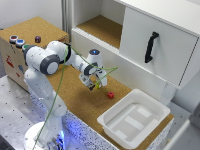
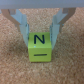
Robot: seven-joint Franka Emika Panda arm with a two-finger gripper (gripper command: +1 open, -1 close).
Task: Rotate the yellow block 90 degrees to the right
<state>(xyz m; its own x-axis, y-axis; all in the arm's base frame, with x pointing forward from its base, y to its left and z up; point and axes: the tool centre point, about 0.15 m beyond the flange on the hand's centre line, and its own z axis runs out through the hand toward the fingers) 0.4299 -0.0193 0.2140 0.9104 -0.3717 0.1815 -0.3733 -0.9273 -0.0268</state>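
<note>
Yellow block (image 2: 41,47) sits on the cork surface (image 2: 12,67), right between the tool's (image 2: 43,29) two fingers (image 2: 21,26). Wrist view: one face reads "N", the face next to it carries a dash. Tool is closed on the block, fingers gripping it on either side. Exterior view: tool (image 1: 94,85) is low over the cork surface (image 1: 75,97), block mostly hidden under it, only a yellow speck showing. Small red block (image 1: 110,95) lies near, toward the exterior view's right. White tray (image 1: 135,120) sits further right, at the surface edge.
</note>
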